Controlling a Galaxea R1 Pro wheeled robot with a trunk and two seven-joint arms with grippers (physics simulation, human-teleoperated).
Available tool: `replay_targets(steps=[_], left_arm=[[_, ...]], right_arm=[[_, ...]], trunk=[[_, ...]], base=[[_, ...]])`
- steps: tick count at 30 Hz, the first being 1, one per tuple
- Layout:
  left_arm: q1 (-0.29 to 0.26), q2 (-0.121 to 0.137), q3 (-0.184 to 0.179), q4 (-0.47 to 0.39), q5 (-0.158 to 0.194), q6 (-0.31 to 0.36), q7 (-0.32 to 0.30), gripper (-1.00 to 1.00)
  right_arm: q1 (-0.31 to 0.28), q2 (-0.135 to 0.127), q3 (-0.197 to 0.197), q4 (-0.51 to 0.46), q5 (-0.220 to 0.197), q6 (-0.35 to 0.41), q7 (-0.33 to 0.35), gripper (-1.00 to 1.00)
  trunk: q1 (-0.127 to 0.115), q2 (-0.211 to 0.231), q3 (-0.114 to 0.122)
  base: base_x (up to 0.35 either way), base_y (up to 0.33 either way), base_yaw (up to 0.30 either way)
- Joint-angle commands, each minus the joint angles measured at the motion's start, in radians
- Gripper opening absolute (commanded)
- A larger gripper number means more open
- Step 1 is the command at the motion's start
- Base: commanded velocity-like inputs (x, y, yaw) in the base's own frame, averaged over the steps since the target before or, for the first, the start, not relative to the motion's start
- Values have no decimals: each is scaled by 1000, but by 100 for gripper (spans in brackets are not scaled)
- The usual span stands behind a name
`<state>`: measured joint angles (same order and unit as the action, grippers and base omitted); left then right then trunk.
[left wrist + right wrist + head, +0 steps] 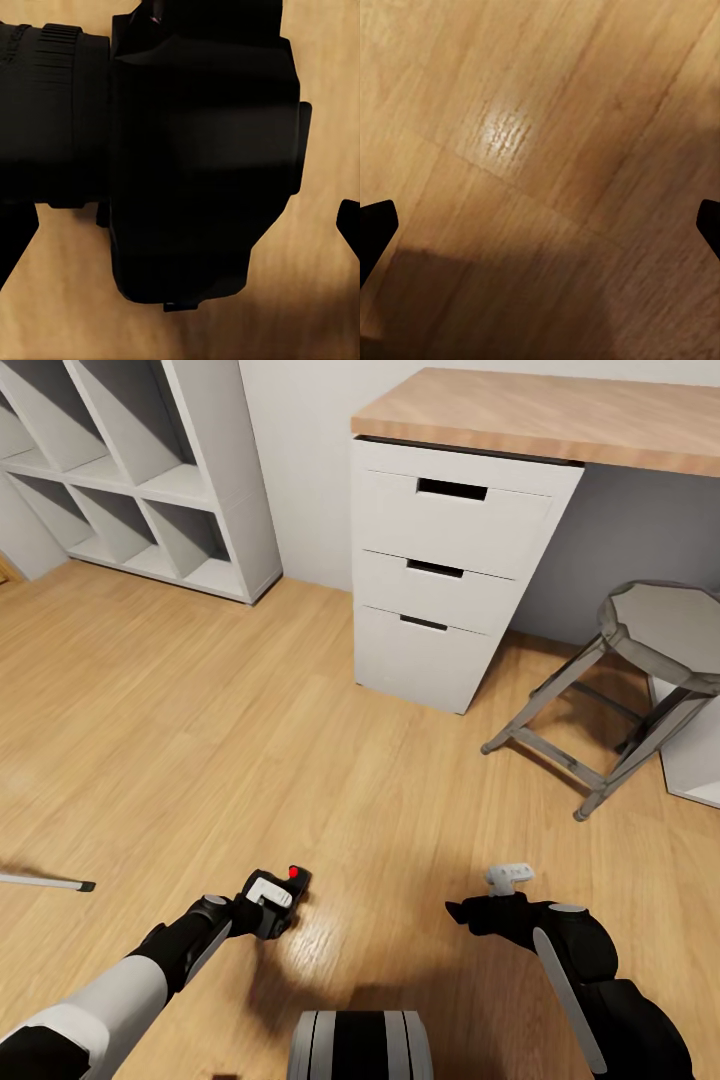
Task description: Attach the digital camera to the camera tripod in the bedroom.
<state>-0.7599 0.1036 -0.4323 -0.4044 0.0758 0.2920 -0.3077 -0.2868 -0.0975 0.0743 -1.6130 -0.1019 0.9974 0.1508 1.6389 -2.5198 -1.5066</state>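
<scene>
the digital camera [283, 890] is under the open left gripper [268, 905], on the wood floor [200, 740] in front of the robot; its red button is seen on top in the head view. in the left wrist view the camera body [202, 165] is seen close up between the jaws, which are wide open, with the lens barrel pointing out to one side, across the line of the fingers. the right gripper [478, 910] is carried empty with its jaws apart, bare floor between the tips. a thin grey rod with a black tip [45, 882] lies at the left edge of the head view; whether it is a tripod leg cannot be told. if so, the left arm is judged the nearer.
</scene>
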Motion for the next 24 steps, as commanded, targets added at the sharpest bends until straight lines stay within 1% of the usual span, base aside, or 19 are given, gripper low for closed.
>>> replay_targets(steps=[1,16,17,24], left_arm=[[0,1,-5,-2,8,7,0,100],[1,1,-5,0,11,4,-8,100],[1,1,-5,0,12,4,-9,-100],[0,2,-5,1,17,4,-13,-100]], right_arm=[[0,-1,1,-1,-9,4,-5,100],[0,-1,1,-1,-9,4,-5,100],[0,-1,1,-1,-9,4,-5,100],[0,-1,1,-1,-9,4,-5,100]], trunk=[[0,0,-1],[0,0,-1],[0,0,-1],[0,0,-1]], base=[[0,0,0],[0,0,0],[0,0,0],[0,0,0]])
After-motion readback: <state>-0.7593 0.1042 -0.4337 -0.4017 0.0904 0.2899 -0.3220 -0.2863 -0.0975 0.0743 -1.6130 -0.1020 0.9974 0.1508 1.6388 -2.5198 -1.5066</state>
